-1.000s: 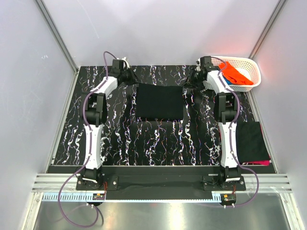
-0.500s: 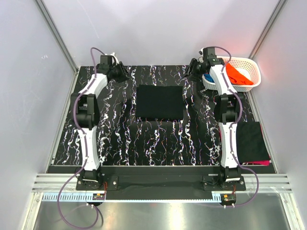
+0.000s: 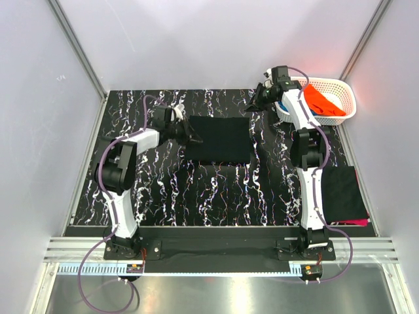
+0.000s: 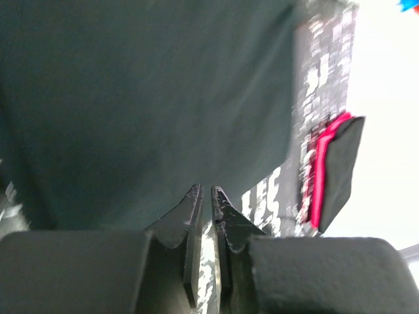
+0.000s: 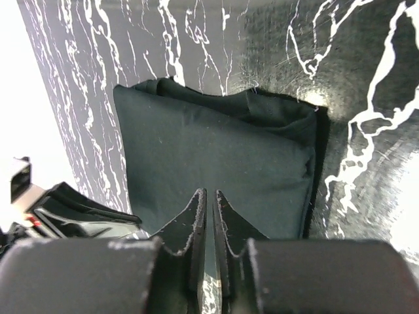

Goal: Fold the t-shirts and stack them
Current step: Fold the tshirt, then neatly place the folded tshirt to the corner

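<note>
I am holding my left gripper (image 3: 192, 139) pressed together, empty, at the left edge of the folded black t-shirt (image 3: 218, 139) lying mid-way across the table (image 3: 157, 193), my right gripper (image 3: 256, 104) likewise together, empty, hovering beside the white basket (image 3: 348, 93)

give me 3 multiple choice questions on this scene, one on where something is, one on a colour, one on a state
1. The folded black shirt lies: A at the far left corner B in the middle of the table C hanging off the near edge
2. Under the black top shirt at the right, the cloth is: A magenta B green C white
3. The left jaws are: A wide open B shut, holding nothing C gripping a bottle
Answers: B, the top view shows it centred; A, a magenta edge peeks out below; B, the left wrist view shows only a slit between them.
</note>
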Tool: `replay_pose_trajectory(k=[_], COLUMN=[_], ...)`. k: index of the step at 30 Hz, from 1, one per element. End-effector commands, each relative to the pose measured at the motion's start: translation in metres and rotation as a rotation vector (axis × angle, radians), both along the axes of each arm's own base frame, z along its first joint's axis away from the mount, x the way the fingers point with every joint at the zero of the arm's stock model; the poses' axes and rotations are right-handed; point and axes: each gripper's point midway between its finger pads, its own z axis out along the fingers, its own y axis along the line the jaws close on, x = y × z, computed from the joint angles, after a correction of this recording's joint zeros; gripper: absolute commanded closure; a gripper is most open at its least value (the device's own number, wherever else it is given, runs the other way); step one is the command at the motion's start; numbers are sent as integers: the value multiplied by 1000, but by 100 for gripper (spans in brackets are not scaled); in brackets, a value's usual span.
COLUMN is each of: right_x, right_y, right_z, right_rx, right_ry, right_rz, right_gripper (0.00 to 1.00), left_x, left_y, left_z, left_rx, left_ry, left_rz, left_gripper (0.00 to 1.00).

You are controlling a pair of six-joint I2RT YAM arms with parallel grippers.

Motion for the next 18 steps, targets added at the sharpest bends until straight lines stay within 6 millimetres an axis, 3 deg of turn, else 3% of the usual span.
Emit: replay_pose_trajectory(k=[1,9,18], right_x=[5,1,16], right_y=[10,11,7], right_z=[-7,-39,-76], right_rx=[38,13,-17], right_ry=[0,54,79], right_rz=[19,3,-44], right_gripper=[87,90,90], left_x=[-1,-24,-61], left_y=[13,28,37], left_z=[27,-9,-36], left_rx=[8,101,135], left_ry=[-113,-36,43], left_rz=[-10,-8,-15], left_gripper=[87,91,94])
